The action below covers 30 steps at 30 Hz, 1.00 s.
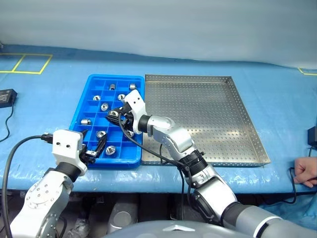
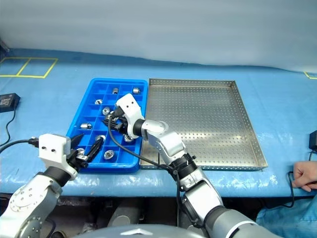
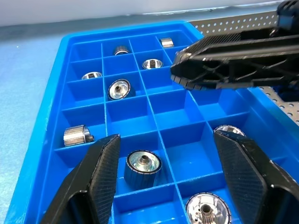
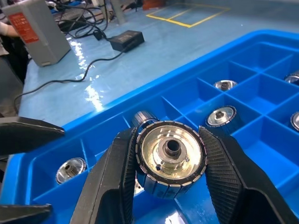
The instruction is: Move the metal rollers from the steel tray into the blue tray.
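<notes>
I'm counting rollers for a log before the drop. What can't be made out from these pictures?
- Cells of the blue tray beneath the right tool: hidden by that tool and its arm in both eye views, so the roller count is unsure.
- Left wrist view: the right tool covers some far cells, and the frame edge cuts off the near row.
- Right wrist view: the held roller hides the cell below it.
- The person's hand: cut by the frame edge.

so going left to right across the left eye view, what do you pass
black adapter → left gripper → blue tray → right gripper holding a roller → steel tray → person's hand
</notes>
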Available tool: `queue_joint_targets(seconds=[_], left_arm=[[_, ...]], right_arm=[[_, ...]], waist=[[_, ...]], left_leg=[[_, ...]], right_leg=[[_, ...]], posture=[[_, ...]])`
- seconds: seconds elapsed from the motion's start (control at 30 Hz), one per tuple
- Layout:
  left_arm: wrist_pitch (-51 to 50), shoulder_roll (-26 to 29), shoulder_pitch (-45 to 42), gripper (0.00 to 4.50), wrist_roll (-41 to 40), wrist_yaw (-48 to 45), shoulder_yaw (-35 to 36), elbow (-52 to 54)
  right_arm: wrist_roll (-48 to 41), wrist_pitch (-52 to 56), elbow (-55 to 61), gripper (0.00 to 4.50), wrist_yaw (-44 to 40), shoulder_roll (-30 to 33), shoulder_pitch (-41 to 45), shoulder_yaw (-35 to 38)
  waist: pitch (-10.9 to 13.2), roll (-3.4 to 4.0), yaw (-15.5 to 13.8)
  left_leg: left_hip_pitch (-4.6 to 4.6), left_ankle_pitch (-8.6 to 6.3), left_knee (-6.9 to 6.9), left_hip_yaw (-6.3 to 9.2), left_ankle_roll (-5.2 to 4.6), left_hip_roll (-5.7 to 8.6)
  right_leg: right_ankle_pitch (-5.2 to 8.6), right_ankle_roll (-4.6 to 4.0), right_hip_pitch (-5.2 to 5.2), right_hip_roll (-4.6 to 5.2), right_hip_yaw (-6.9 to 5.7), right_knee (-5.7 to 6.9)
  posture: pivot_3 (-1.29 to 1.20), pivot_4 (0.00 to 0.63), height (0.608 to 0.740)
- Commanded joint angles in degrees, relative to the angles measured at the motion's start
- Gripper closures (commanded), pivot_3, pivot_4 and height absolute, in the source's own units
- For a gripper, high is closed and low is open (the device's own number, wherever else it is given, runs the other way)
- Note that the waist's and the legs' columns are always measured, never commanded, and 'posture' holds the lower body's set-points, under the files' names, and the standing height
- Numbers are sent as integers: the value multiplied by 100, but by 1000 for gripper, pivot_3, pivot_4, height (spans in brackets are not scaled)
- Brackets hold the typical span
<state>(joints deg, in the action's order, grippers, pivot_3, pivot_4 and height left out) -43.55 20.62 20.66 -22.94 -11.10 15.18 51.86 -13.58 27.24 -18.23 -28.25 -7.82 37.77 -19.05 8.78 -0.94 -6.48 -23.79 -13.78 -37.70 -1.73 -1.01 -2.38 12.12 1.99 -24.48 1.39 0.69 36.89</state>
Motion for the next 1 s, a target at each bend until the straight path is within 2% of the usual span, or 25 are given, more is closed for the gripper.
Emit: queue_joint_targets(seconds=[0.03,0.1,0.37,0.5,0.63,0.77,0.87,1.0], left_arm=[[3,10,-7,1043,33,72,-41,269],[4,11,-28,1043,35,83,-66,254],[56,31,-336,1043,23,28,-378,18],[276,57,-833,1043,182,-88,-844,-325],[499,-10,-1374,1043,274,-241,-1180,-814],[782,-132,-1862,1043,361,-308,-1292,-1431],[972,-108,-1985,1043,381,-395,-1182,-1766],[1041,-14,-2031,1043,267,-654,-1098,-1943]], right_arm=[[123,-399,-223,2022,168,-324,352,156],[172,-709,-139,1485,254,-349,305,195],[43,-538,1124,1485,527,-25,-18,500],[280,-358,2185,1485,635,655,-526,620],[469,68,3194,1485,518,1600,-1243,654],[99,713,4170,1485,134,2419,-1926,938],[-97,914,4286,1485,99,2661,-2081,1265],[-209,941,4229,602,-53,2897,-2169,1440]], waist=[[1,1,-18],[1,1,-33],[1,1,-52],[0,-1,-79],[-1,-2,-53],[0,0,136],[0,0,338],[0,-1,473]], left_leg=[[0,0,0,0,0,1],[-1,0,2,0,1,2],[-2,1,10,8,2,21],[-3,1,8,16,2,27],[-5,0,0,14,0,33],[-9,0,2,7,0,35],[-2,0,8,4,0,25],[2,0,6,4,0,21]], right_leg=[[0,0,-1,-1,0,0],[1,-2,-3,-1,-1,1],[3,-11,-4,-1,-6,1],[6,-8,2,6,-9,-2],[6,-3,7,19,-7,-7],[-9,-25,0,8,-3,-4],[-5,-31,-3,-4,0,2],[3,-26,0,-12,1,6]], posture=[[387,150,740],[386,150,740],[332,150,740],[283,150,740],[221,150,740],[157,150,740],[110,150,740],[84,150,740]])
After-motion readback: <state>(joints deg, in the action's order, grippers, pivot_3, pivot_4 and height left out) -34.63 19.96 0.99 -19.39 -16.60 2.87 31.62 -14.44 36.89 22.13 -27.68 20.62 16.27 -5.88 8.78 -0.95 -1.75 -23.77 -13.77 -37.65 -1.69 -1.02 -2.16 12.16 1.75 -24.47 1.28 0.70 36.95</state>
